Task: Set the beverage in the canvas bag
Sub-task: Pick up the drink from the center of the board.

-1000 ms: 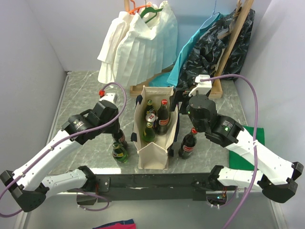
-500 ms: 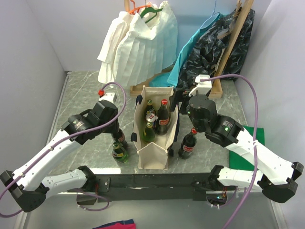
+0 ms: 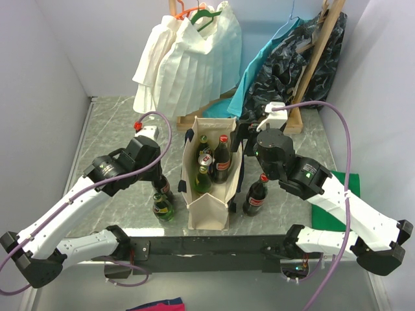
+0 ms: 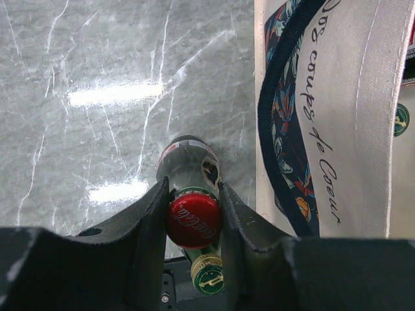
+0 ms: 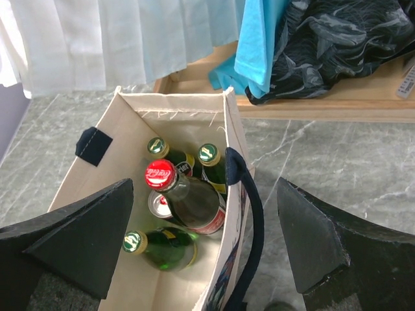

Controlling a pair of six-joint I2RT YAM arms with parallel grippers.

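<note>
Left fingers: clenched on the neck of the cola bottle, one on each side just under the red cap. The bottle is upright with its base on the counter.
Cola bottle, place: between the left fingers. The canvas bag stands just to their right, its navy handle drooping over the near wall.
Loose green bottle: its gold cap shows just below the left fingers, close to the held bottle. Cannot tell if they touch.
Right fingers: released and spread wide, nothing between them, hanging above the bag's mouth.
Bag contents: beneath the right fingers are a red-capped bottle and bagged green bottles. The freest room looks to be at the near end.
Second cola bottle: on the counter past the bag, on the side away from the left fingers.
Step in hand (judged): lift the held bottle and carry it over the rim.
Doing it well: rise straight up first, because the bag stands taller than the bottle and the base must clear the rim before any sideways travel. Move slowly, since a neck-only hold lets the body swing. Lower into the open gap, not onto a cap.
Watch: nudging the loose green bottle on lift-off, snagging the handle, or pushing the soft wall inward.
</note>
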